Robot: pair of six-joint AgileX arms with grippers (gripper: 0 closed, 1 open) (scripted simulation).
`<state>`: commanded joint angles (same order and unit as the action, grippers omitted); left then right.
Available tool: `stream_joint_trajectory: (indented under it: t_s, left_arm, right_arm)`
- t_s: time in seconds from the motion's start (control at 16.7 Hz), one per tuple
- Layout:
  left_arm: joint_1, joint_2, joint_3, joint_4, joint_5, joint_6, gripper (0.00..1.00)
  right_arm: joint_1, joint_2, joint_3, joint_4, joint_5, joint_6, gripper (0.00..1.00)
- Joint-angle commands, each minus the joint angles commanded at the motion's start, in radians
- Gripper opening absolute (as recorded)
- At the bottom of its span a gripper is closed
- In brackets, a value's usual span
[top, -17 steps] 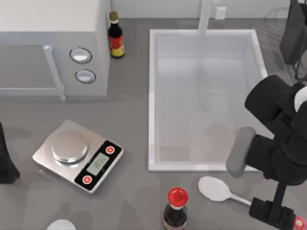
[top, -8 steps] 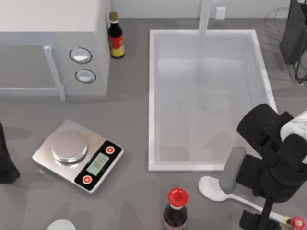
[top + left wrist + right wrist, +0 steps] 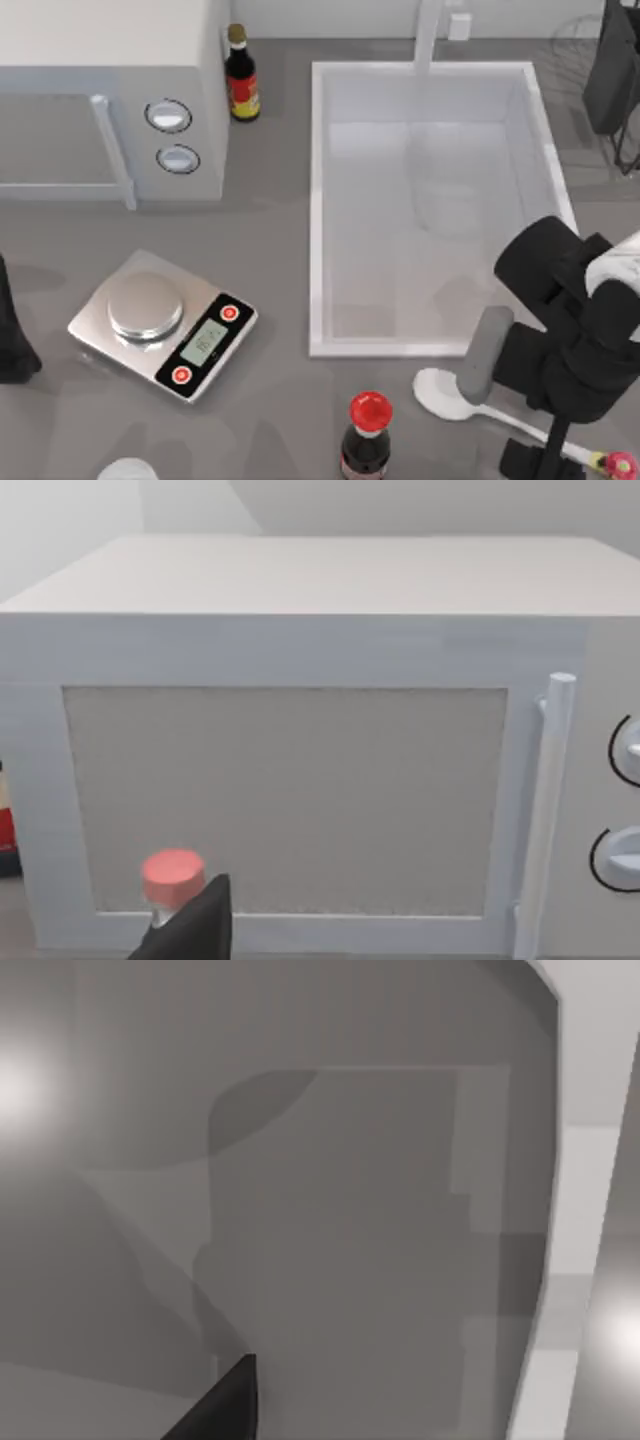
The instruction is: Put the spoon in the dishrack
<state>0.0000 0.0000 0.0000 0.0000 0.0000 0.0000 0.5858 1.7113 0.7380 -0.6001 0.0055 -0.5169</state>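
The white spoon [image 3: 443,393] lies on the grey table in front of the sink. Its thin handle runs to the right and ends in a red-and-yellow knob [image 3: 621,464] at the table's front right corner. My right gripper [image 3: 545,452] hangs low over the middle of the handle, and the black arm hides part of the handle. The dishrack [image 3: 572,45], a set of thin grey wires, stands at the back right beyond the sink. My left arm [image 3: 12,335] rests at the left edge, its wrist view facing the microwave [image 3: 300,780].
A large white sink basin [image 3: 318,200] fills the middle right, with a faucet [image 3: 428,30] behind it. A red-capped dark bottle [image 3: 367,435] stands just left of the spoon's bowl. A kitchen scale [image 3: 160,325], the microwave [image 3: 100,90] and a sauce bottle [image 3: 240,75] occupy the left half.
Over the last second my right arm came forward and down over the spoon's handle, then held still. The spoon has not moved.
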Motion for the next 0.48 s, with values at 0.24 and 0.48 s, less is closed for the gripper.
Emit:
stream_joint_trajectory:
  t_s: [0.24, 0.48]
  left_arm:
    - [0.000, 0.000, 0.000, 0.000, 0.000, 0.000, 1.00]
    - [0.000, 0.000, 0.000, 0.000, 0.000, 0.000, 1.00]
  right_arm:
    - [0.000, 0.000, 0.000, 0.000, 0.000, 0.000, 0.40]
    - [0.000, 0.000, 0.000, 0.000, 0.000, 0.000, 0.10]
